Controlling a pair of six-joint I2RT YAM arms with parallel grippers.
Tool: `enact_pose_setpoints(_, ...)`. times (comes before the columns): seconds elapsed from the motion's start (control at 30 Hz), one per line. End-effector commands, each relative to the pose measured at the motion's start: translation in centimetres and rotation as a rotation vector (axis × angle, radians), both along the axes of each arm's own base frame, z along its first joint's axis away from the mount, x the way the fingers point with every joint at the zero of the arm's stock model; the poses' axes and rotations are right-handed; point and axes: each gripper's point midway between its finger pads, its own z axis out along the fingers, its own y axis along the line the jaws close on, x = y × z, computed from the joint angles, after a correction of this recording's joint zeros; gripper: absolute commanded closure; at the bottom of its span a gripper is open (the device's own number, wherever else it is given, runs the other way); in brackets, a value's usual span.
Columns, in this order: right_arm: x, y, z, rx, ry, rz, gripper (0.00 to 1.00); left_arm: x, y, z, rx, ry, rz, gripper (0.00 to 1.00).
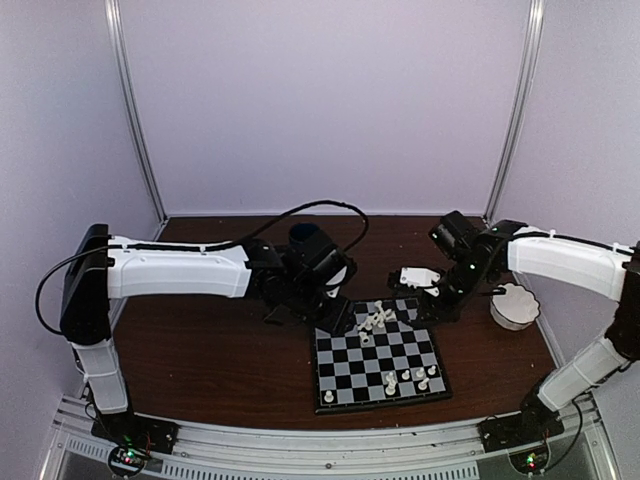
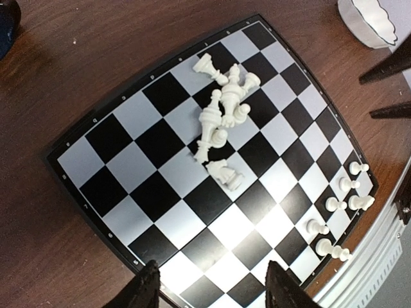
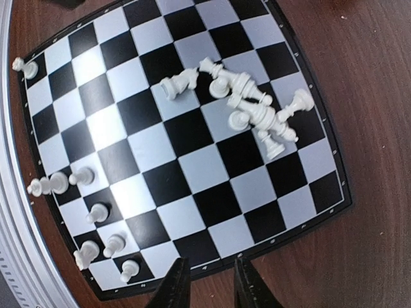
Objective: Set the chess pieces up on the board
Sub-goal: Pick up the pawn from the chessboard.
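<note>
Cream plastic chess pieces [image 1: 376, 322] lie heaped upper-centre on the black-checked square chessboard [image 1: 345, 375]; a white scalloped bowl [image 1: 512, 320] sits at frame right.

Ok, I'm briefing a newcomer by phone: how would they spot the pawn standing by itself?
Find the black-and-white chessboard. At its near-left corner one pawn stands alone; the other upright pawns crowd the near-right corner, and the remaining pieces lie heaped farther back.

Soft, even light from above in the top external view, a touch hazy, dim over the dark desk [image 1: 200, 350]. In both wrist views, hard white glare on the board [image 2: 148, 186], bleaching several squares. Short soft shadows beside the fallen chess pieces [image 2: 221, 112]. Fisheye bowing along the borders. Left end effector [image 2: 209, 292] dark, slightly blurred.
</note>
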Motion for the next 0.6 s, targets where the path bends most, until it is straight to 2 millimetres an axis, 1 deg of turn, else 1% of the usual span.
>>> enact_pose_setpoints(0.0, 3.3, 2.6, 0.7, 0.043, 0.004, -0.010, 0.72, 0.0, 1.1, 0.9, -0.002, -0.026, 0.029, 0.44)
enact_pose_setpoints(0.13, 4.8, 4.5, -0.5, 0.040, 0.059, 0.022, 0.69, -0.4, 3.2, 0.9, 0.014, -0.040, 0.064, 0.44)
enact_pose_setpoints(0.17, 5.1, 4.8, -1.3, 0.024, 0.082, 0.031, 0.69, -0.5, 3.9, 0.8, 0.023, -0.046, 0.075, 0.44)
enact_pose_setpoints(0.27, 5.8, 5.7, -2.3, -0.006, 0.115, 0.051, 0.71, -0.6, 5.8, 0.5, 0.041, -0.057, 0.114, 0.44)
enact_pose_setpoints(0.3, 6.0, 5.9, -2.7, -0.014, 0.125, 0.055, 0.72, -0.7, 6.5, 0.0, 0.051, -0.053, 0.124, 0.44)
enact_pose_setpoints(0.43, 5.9, 6.6, -3.8, -0.041, 0.141, 0.081, 0.73, -0.8, 8.2, 0.0, 0.056, -0.058, 0.161, 0.43)
enact_pose_setpoints(0.57, 5.9, 6.8, -4.8, -0.068, 0.148, 0.077, 0.73, -0.8, 9.0, 0.1, 0.056, -0.067, 0.177, 0.43)
